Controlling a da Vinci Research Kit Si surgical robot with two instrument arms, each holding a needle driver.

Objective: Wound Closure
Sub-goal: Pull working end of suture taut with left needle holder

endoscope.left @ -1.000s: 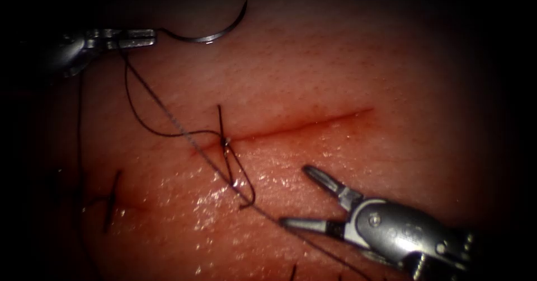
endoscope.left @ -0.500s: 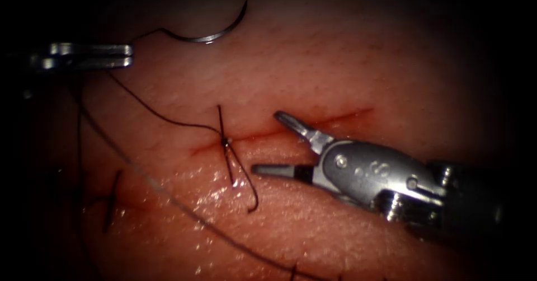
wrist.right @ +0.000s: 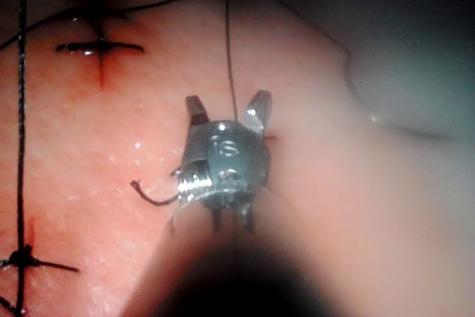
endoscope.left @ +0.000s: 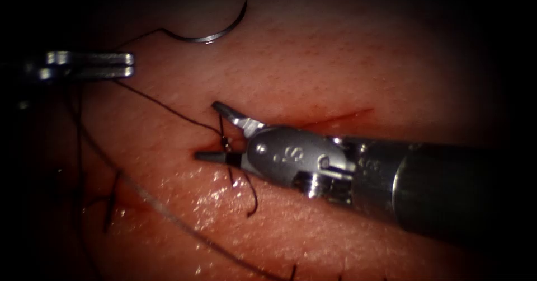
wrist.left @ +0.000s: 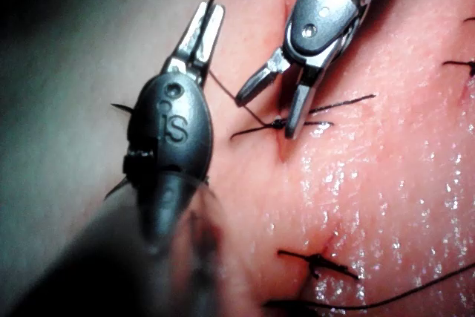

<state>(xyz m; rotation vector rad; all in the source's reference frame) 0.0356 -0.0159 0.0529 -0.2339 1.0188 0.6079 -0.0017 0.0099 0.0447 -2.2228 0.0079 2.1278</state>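
My right tool (endoscope.left: 208, 131) lies across the tissue (endoscope.left: 347, 62) with its jaws open, one on each side of the knotted stitch (endoscope.left: 225, 141) at the left end of the cut (endoscope.left: 319, 122). It holds nothing. In the right wrist view the thread (wrist.right: 230, 50) runs up between the open right tool (wrist.right: 228, 105). My left tool (endoscope.left: 127, 65) is at the far left, shut on the thread (endoscope.left: 162, 106) that leads to the knot. The curved needle (endoscope.left: 210, 36) lies free on the tissue's surface above the cut. The left wrist view shows the left tool (wrist.left: 204, 24) and the right tool (wrist.left: 267, 116) at the knot (wrist.left: 278, 122).
An earlier tied stitch (endoscope.left: 112, 200) with cut ends sits at the lower left, seen also as a stitch (wrist.left: 319, 261). A long strand of thread (endoscope.left: 162, 208) crosses the wet lower tissue. Red fluid lines the cut.
My right tool has come up and left from the lower right to the knot, jaws open throughout. The left tool drew back left, away from the needle's tail.
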